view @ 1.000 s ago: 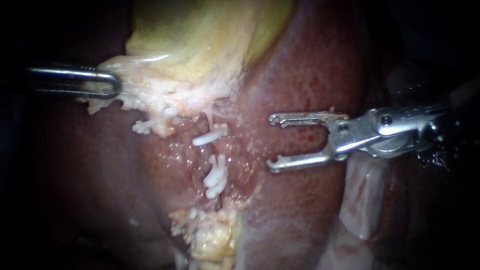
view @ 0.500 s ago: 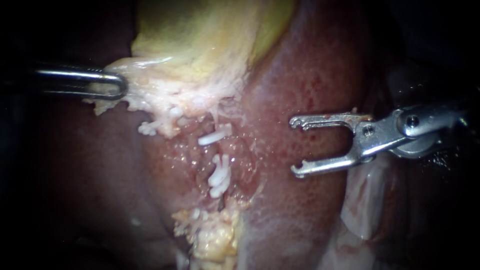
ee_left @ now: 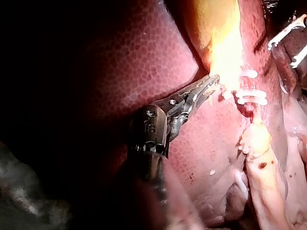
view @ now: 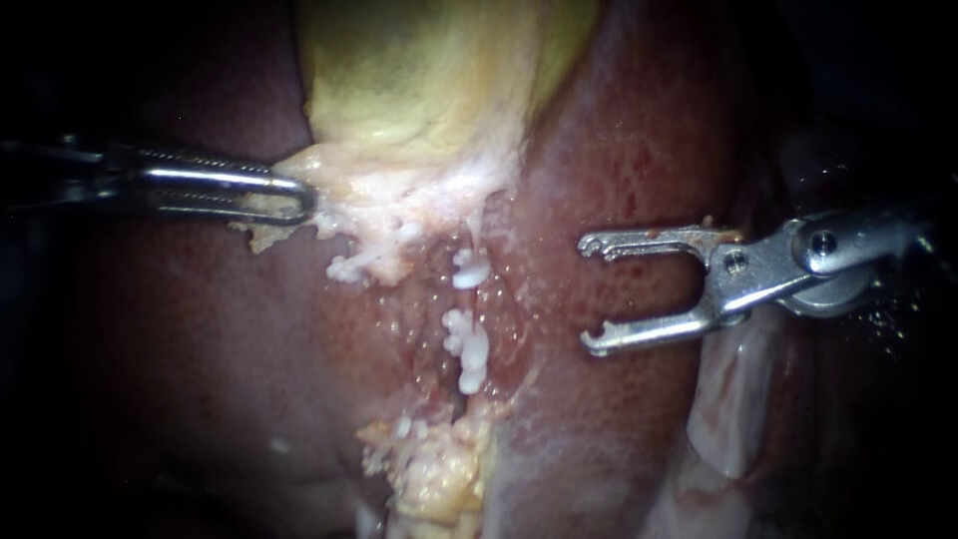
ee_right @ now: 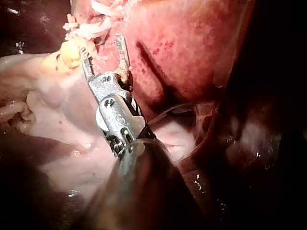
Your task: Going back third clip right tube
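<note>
My right instrument stands over the liver with its jaws open and nothing between them, well to the right of the clips. A thin tube runs down from the gallbladder. It bears one white clip high up and two more clips close together lower down. Another white clip lies further left. My left instrument is shut on the gallbladder's pale lower edge. In the left wrist view its jaws hold that edge beside the clips. In the right wrist view the open jaws point toward the clips.
A lump of yellow fat sits below the clipped tube. Pale membrane lies under my right instrument's shaft. Dark red liver fills the left side.
My right instrument drew back to the right, away from the clips, jaws still open. My left instrument then pulled the gallbladder's edge rightward, shifting the clipped tube with it.
</note>
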Available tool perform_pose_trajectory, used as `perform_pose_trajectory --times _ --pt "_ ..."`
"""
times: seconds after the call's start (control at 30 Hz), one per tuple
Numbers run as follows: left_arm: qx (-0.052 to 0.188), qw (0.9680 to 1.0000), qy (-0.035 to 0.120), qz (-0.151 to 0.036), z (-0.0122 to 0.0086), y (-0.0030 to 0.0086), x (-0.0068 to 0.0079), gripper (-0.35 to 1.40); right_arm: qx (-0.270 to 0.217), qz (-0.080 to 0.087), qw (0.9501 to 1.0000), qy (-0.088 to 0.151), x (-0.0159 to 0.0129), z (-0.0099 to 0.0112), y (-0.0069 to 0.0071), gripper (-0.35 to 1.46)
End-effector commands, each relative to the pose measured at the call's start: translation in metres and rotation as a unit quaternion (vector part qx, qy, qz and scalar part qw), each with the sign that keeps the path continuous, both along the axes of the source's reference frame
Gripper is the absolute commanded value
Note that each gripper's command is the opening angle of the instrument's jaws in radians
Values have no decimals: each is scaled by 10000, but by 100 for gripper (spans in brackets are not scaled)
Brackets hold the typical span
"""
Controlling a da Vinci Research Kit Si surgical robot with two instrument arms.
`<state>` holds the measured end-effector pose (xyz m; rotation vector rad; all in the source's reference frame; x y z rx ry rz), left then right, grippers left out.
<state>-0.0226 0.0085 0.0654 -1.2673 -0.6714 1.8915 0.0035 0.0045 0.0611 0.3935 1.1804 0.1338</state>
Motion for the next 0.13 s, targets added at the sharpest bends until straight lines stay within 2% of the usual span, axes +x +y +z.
perform_pose_trajectory --times 0.03,0.13 --pt "4 10000 -2 3 0 0 0 -35 -1 1 10000 0 0 0 0 50" --pt "4 10000 -3 3 0 0 0 -35 -1 4 10000 -1 1 -1 -1 50"
